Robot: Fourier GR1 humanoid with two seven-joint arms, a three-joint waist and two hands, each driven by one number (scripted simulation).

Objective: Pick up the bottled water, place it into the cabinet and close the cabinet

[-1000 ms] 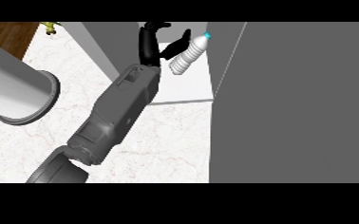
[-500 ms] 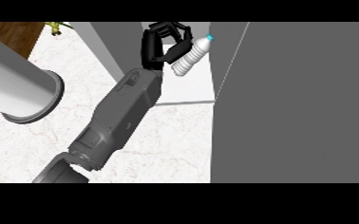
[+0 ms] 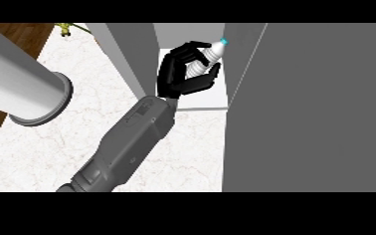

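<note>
Left hand (image 3: 185, 74) drawing back over the water bottle (image 3: 206, 59), which lies on the cabinet floor, free of its fingers, cap pointing beyond them into the open cabinet (image 3: 202, 95). Pickup and release done; withdrawing the hand and closing the door (image 3: 308, 109), at its right, remain.

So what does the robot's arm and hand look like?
The forearm is dark grey and blocky, with flat panels and rounded edges. At its end sits a black hand with jointed fingers and a thumb. No cables or markings show.
</note>
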